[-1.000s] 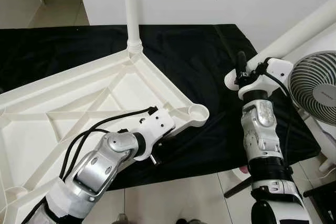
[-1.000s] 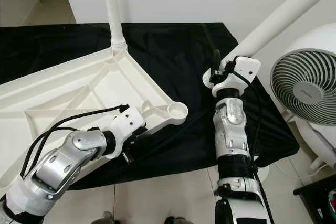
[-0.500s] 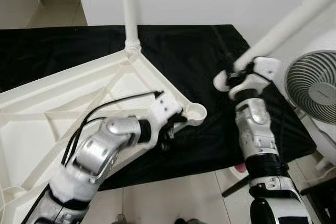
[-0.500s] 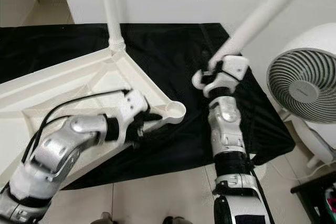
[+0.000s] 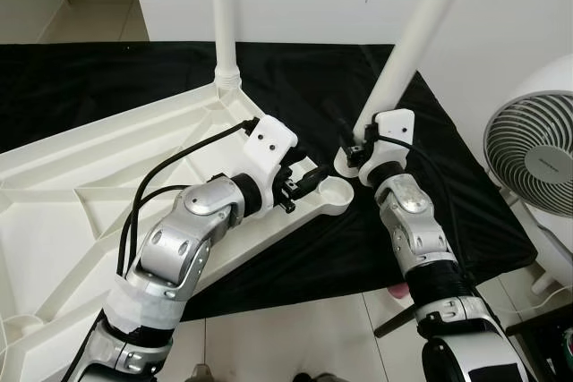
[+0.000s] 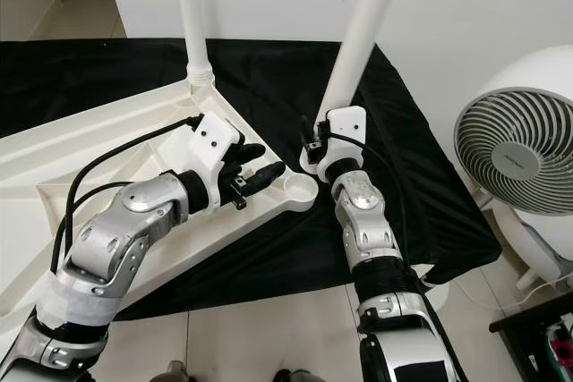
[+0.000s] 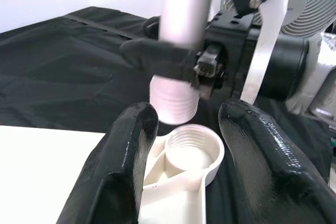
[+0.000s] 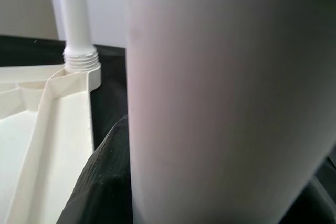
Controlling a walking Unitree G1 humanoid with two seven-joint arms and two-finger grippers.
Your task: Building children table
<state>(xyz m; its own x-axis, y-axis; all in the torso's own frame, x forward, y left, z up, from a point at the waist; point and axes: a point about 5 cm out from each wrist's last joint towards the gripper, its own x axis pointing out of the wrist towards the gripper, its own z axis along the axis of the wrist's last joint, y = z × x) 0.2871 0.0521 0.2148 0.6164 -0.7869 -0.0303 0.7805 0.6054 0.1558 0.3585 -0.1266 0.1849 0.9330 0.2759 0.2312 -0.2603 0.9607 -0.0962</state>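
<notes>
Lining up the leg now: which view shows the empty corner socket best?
Left wrist view: the corner socket sits between the open left gripper fingers, the leg end just above. Eye views show it smaller; the right wrist view, mostly leg.

Evenly and brightly lit from overhead, sharp in both eye views, with only faint shadows on the black cloth (image 5: pixel 430 140). Soft and out of focus up close in the wrist views, where the white leg (image 8: pixel 226 98) blurs.

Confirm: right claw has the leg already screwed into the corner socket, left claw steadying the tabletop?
Not screwed in. In the left wrist view the leg, held by the right claw, has its threaded end hanging just above the socket. The left claw isn't steadying the tabletop; it hovers open above it.
</notes>
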